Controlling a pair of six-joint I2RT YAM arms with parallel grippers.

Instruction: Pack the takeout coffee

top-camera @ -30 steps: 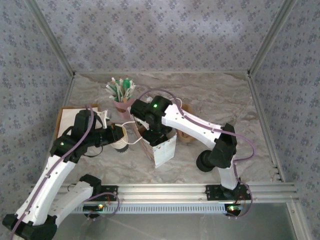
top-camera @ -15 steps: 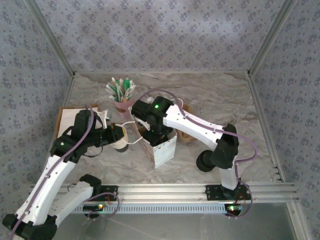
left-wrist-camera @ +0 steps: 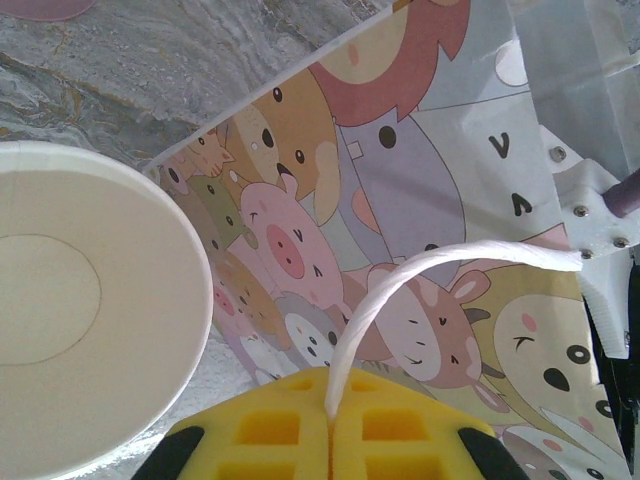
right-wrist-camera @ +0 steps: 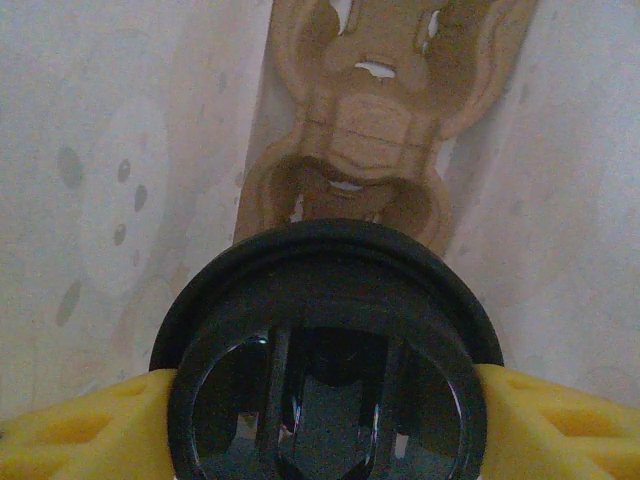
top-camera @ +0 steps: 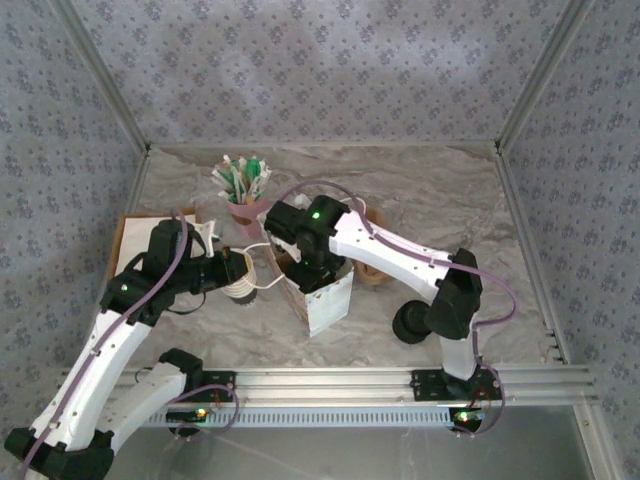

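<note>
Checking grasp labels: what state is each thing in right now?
Left fingers: shut on string handle.
Right fingers: clamped on black lid.
Paper bag: upright, open-topped.
Cardboard cup carrier: lying inside bag.
White paper cup: uncovered, empty.
Pink cup: upright, holding sticks.

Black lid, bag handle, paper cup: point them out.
black lid [right-wrist-camera: 325,350], right wrist view, its centre.
bag handle [left-wrist-camera: 500,250], left wrist view, top of the cord's arch.
paper cup [left-wrist-camera: 60,300], left wrist view, its inner base.
</note>
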